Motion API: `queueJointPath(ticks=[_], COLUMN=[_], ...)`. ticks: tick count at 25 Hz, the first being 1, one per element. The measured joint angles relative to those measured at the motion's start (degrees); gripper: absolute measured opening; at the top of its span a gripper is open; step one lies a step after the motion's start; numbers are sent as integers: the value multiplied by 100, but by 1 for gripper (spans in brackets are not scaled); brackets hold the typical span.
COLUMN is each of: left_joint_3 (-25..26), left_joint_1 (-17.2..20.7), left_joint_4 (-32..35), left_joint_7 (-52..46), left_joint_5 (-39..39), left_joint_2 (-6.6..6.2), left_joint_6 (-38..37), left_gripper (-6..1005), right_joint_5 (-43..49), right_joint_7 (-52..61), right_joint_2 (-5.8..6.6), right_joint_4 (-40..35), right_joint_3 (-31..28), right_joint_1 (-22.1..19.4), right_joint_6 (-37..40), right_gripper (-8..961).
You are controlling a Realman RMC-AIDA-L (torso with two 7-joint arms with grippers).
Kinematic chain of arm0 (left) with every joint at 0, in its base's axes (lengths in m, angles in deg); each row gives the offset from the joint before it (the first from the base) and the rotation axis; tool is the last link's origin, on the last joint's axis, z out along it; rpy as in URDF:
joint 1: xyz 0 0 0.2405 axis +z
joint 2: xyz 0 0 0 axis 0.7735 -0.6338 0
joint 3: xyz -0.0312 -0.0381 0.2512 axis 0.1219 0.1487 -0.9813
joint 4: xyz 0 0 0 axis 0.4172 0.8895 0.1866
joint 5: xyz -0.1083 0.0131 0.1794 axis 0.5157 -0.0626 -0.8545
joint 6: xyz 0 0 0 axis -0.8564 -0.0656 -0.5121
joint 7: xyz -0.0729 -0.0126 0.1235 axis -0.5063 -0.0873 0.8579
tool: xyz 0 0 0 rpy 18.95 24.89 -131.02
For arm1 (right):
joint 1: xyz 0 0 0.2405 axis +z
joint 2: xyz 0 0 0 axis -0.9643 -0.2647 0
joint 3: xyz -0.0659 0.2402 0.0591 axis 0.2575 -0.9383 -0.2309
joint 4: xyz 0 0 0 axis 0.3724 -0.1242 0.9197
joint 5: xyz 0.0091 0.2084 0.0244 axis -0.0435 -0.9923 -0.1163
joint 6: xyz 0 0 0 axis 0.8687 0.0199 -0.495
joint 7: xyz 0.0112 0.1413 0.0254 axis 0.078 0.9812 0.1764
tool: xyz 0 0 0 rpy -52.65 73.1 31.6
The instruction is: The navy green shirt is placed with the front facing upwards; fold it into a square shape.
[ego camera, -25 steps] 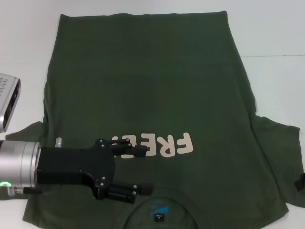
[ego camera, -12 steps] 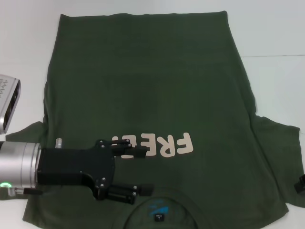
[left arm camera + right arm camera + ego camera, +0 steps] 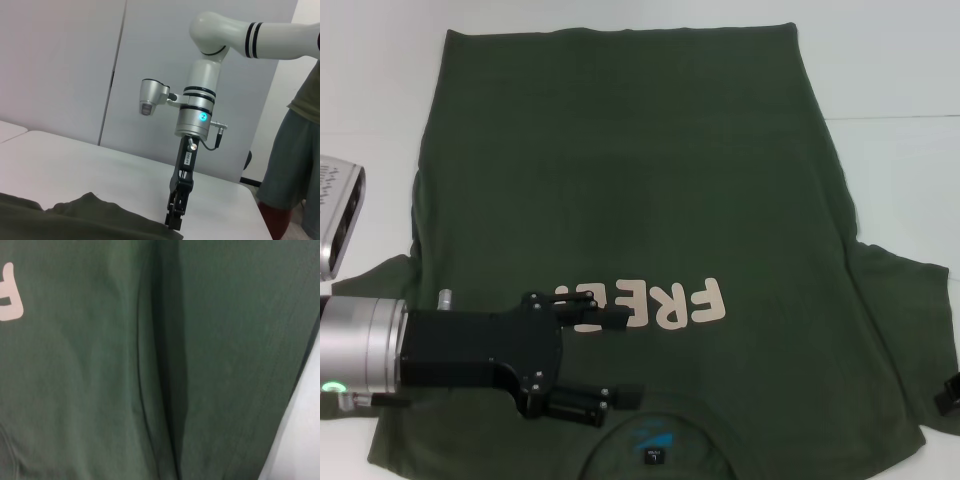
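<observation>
The navy green shirt (image 3: 620, 170) lies flat and face up on the white table (image 3: 900, 60). Its cream "FREE" lettering (image 3: 660, 303) and collar (image 3: 655, 450) are at the near edge. My left gripper (image 3: 620, 357) hovers over the shirt's near left part, beside the lettering, open with nothing between its fingers. Only a bit of my right gripper (image 3: 949, 392) shows at the far right edge, by the right sleeve. The left wrist view shows the right gripper (image 3: 175, 217) pointing straight down at the sleeve edge of the shirt (image 3: 75, 220). The right wrist view is filled by creased shirt fabric (image 3: 225, 340).
The white and grey device (image 3: 338, 215) at the head view's left edge is my left arm's camera. A person in a green top and grey shorts (image 3: 295, 150) stands beyond the table on the right arm's side. Bare table surrounds the shirt.
The right gripper at the far right edge has slipped slightly lower in the head view. The left gripper has barely shifted. The shirt lies as before.
</observation>
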Motion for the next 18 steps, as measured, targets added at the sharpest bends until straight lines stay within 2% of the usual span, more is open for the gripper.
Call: queueJointPath(ticks=[18], left_joint_3=[0], left_joint_1=[21], left_joint_4=[1], left_joint_7=[7], left_joint_5=[-7], left_joint_2=[-6], left_joint_6=[9], left_gripper=[905], right_joint_5=[-28], right_joint_7=[5], right_joint_2=[-61], right_joint_4=[33], right_joint_3=[3], right_joint_1=[76], right_joint_6=[-37], right_gripper=[536])
